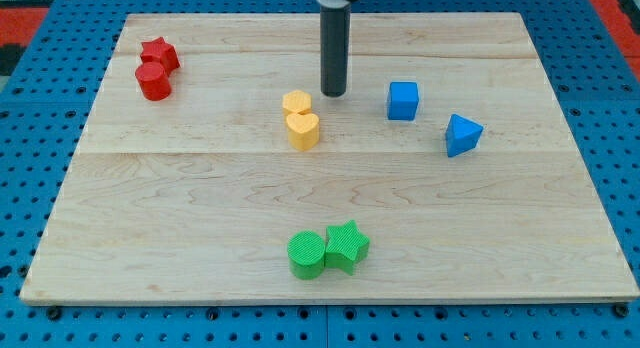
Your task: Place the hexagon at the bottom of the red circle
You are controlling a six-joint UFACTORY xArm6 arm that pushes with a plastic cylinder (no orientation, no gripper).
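Eight blocks lie on the wooden board: two red, two yellow, two blue, two green. The red star and the red circle touch near the view's top left, the star just above the circle. The yellow hexagon sits near the board's middle, touching the yellow heart directly below it. The blue cube stands toward the view's right, with the blue triangle a little farther right and lower, apart from it. The green circle and the green star touch near the view's bottom centre, the star on the right. The rod comes down upright from the view's top edge, and my tip rests on the board just to the right of the hexagon, close to its upper right side, between it and the cube; whether it touches the hexagon cannot be told. The tip is a bare rod end and holds nothing. The hexagon lies well apart from the red circle, off to its right. No writing or labels can be read anywhere.
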